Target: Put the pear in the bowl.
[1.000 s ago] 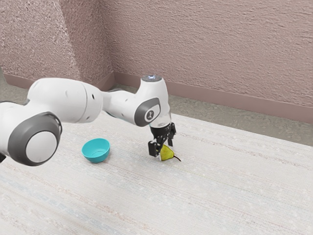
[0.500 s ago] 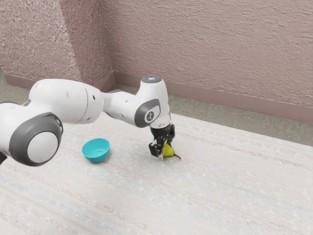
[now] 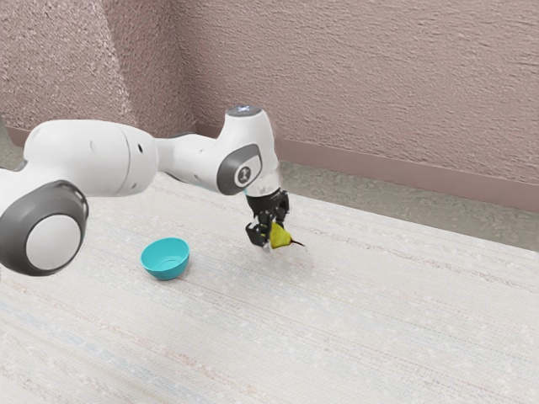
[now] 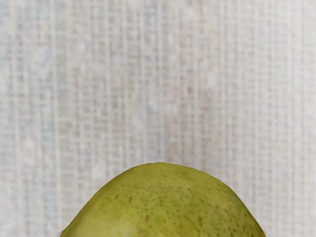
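My gripper (image 3: 269, 234) is shut on the pear (image 3: 280, 236), a yellow-green fruit with its dark stem pointing to the exterior view's right. The pear hangs a little above the table. In the wrist view the speckled rounded side of the pear (image 4: 165, 205) lies close under my hand. A turquoise bowl (image 3: 166, 258) stands upright on the table, apart from the gripper, toward the exterior view's left.
The pale, streaked table (image 3: 337, 337) lies beneath the arm. Beyond its far edge are a strip of floor and a rough pinkish wall (image 3: 362, 76).
The gripper has closed on the pear and risen with it, moving slightly toward the exterior view's left. The bowl has stayed where it was.
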`<move>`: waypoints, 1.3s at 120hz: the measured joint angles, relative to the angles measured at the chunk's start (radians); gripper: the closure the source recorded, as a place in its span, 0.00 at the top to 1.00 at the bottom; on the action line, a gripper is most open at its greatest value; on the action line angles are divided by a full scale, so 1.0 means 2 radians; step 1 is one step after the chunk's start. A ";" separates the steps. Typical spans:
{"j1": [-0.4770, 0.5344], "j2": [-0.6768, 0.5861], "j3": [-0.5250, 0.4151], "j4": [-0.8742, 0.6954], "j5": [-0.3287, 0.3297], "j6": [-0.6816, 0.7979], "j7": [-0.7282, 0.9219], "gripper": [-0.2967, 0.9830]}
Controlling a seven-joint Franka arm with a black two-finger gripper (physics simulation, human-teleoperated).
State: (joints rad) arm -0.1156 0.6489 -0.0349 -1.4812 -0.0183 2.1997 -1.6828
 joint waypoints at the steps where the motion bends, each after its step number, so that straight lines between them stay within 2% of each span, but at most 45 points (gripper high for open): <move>1: 0.002 -0.003 0.000 -0.002 0.000 -0.001 0.000 0.51; 38: 0.063 -0.062 0.002 -0.059 0.002 -0.031 0.000 0.51; 68: 0.103 -0.074 0.003 -0.076 0.010 -0.047 0.000 0.50; 121: 0.144 -0.173 0.002 -0.210 0.013 -0.041 -0.001 0.51; 156: 0.161 -0.153 0.002 -0.211 0.013 -0.031 -0.001 0.51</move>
State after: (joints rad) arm 0.2063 0.3422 -0.0306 -1.9029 0.0085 2.1373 -1.6842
